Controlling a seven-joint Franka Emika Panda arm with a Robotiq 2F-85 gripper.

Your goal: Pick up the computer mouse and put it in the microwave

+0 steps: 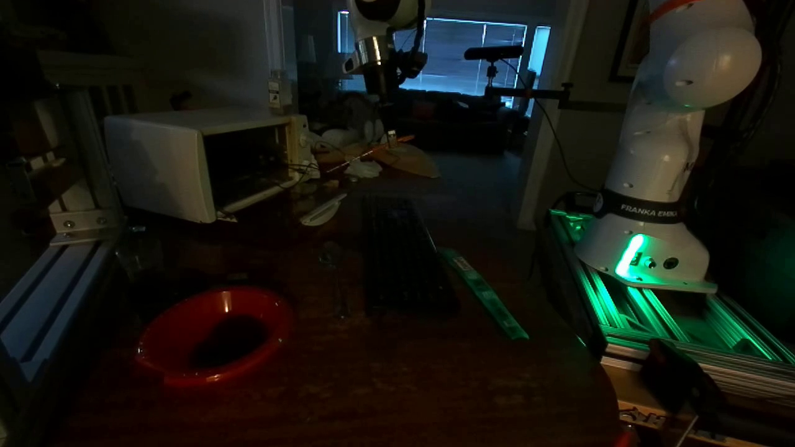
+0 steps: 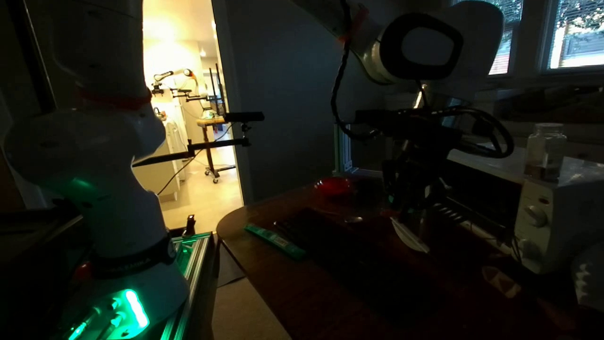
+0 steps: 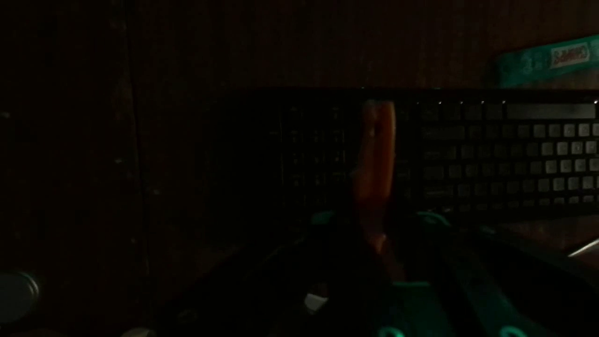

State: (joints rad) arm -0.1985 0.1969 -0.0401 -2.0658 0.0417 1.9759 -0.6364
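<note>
The microwave (image 1: 158, 164) is a large white box with a dark front, standing on the table in both exterior views (image 2: 542, 222); a rack-like pattern shows inside. My gripper (image 3: 378, 217) hangs above the number-pad end of the black keyboard (image 3: 505, 154). It appears closed around a long orange stick-like thing (image 3: 378, 145), which runs between the fingers. In the exterior views, the gripper (image 1: 385, 115) is dark against the room and near the microwave front (image 2: 406, 196). I cannot make out a computer mouse; a dark shape in the red bowl (image 1: 177, 332) is too dim to identify.
A green wrapped bar (image 1: 487, 295) lies beside the keyboard. A spoon (image 1: 340, 292) and a white oblong dish (image 2: 409, 238) lie between keyboard and microwave. A glass jar (image 2: 545, 153) stands on the microwave. The table's curved edge (image 2: 226, 226) faces the robot base.
</note>
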